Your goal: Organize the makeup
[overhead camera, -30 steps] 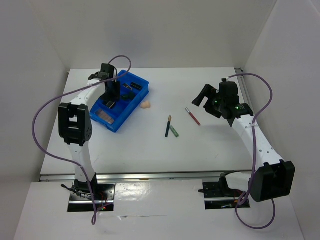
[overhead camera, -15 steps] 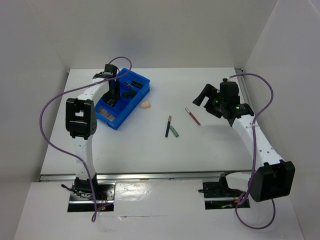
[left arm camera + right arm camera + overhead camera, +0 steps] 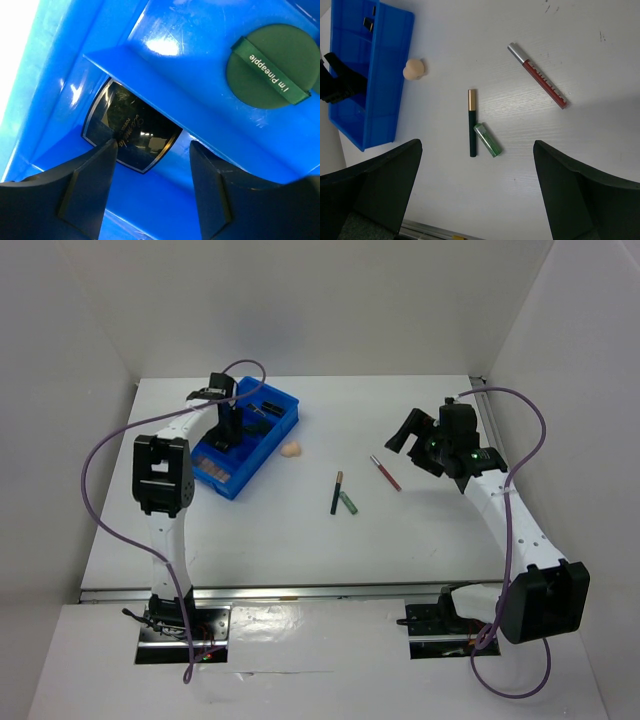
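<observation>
The blue tray (image 3: 238, 488) stands at the back left. My left gripper (image 3: 228, 432) is down inside it, open, with nothing between its fingers (image 3: 90, 190). Just under it a dark square compact (image 3: 132, 131) lies flat in a compartment, partly behind a divider. A dark green round piece (image 3: 272, 66) lies in the neighbouring compartment. On the table lie a beige sponge (image 3: 291, 449), a dark pencil (image 3: 336, 493), a green tube (image 3: 347, 502) and a red pencil (image 3: 385, 472). My right gripper (image 3: 405, 432) hovers wide open, high above the pencils (image 3: 472, 125).
The tray (image 3: 385, 75) also holds a brown-pink palette (image 3: 210, 472) near its front end and small black items (image 3: 265, 412) at its far end. White walls close in the table on three sides. A purple cable loops over each arm.
The left gripper sank lower inside the tray, its jaws widened a little, and its elbow swung right. The tray turned slightly. The right arm stayed still.
</observation>
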You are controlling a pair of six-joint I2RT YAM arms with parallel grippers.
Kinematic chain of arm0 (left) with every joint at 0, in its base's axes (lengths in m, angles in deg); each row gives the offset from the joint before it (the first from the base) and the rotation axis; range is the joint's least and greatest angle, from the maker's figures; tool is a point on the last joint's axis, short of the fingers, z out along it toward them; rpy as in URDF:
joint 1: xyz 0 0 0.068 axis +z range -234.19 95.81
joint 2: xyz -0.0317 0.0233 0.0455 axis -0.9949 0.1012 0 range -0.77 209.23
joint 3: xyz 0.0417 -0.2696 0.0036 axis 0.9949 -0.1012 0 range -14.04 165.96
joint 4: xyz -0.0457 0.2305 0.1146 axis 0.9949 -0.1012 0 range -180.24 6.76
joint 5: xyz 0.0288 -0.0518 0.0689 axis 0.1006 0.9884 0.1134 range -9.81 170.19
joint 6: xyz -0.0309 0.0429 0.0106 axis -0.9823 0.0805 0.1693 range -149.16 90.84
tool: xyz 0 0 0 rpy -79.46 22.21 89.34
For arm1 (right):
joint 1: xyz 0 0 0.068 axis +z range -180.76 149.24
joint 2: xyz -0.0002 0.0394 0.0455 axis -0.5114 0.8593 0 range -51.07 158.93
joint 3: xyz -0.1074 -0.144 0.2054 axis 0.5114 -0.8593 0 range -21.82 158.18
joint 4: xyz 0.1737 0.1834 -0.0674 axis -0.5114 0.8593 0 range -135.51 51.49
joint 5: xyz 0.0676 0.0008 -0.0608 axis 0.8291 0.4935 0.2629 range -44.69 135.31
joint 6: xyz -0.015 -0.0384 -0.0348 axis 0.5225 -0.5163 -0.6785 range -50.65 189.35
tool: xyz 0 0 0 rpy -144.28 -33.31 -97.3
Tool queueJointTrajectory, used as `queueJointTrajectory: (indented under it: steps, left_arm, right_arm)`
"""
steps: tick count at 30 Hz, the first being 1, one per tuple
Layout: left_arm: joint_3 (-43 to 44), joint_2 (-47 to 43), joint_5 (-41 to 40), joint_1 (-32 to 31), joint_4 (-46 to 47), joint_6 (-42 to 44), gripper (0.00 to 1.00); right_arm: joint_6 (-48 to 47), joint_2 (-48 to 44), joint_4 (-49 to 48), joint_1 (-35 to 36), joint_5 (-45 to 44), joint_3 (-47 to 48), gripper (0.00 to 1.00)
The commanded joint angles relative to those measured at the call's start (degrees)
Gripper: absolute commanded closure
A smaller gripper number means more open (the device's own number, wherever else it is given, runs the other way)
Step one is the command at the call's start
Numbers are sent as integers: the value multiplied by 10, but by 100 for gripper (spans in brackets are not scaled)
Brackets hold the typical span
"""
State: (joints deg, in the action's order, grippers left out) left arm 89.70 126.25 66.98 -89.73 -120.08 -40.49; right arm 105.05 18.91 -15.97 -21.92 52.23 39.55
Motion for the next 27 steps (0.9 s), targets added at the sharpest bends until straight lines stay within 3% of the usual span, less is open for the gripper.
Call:
queueJointTrajectory:
  steps: [1,5,13,22,27]
  left_arm:
    - [-15,31,103,3,-10,8,29]
    - [-40,17,166,3,-16,20,32]
    - [-50,-13,183,3,-39,37,34]
    - [-29,-71,-45,-3,-28,-50,30]
    - [-85,-156,-43,-3,29,-78,30]
  right_arm:
    - [-4,1,-27,-4,5,-1,0]
    - [2,1,-27,-4,5,-1,0]
    - [2,1,-33,-4,10,-6,0]
    - [2,1,-33,-4,10,-12,0]
    - [2,1,-38,-4,10,-12,0]
